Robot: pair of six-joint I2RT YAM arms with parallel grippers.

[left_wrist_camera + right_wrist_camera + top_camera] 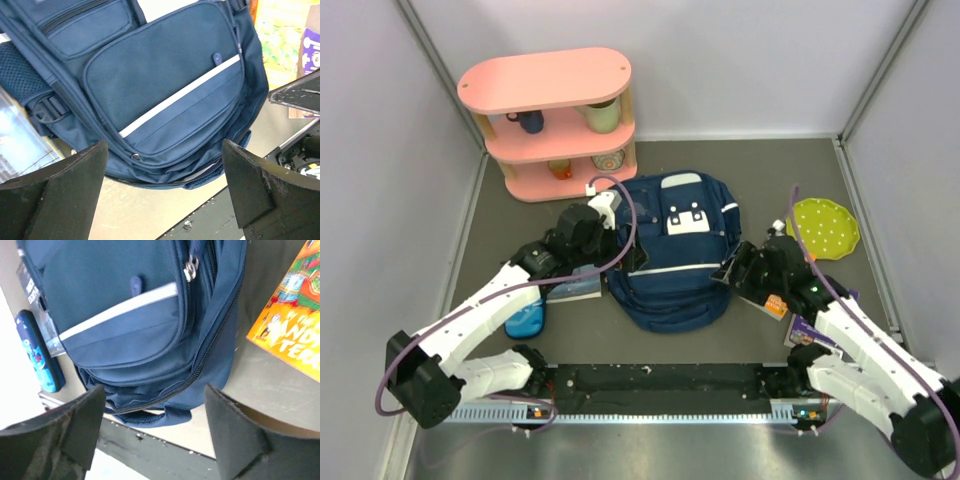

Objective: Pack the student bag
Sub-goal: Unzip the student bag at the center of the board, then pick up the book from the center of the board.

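Left gripper [162, 150] spread wide and empty over the student bag [675, 270], right gripper [154, 390] partly open, empty, bag mid-frame between both, orange book [295, 325] beside right gripper, blue pencil case [525, 320] lower left, pink shelf [555, 120] upper left.

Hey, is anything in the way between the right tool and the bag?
Nothing visible is. The bag lies straight ahead of the right tool, whose jaws stand open and empty. The orange book lies off to the side, clear of that path.
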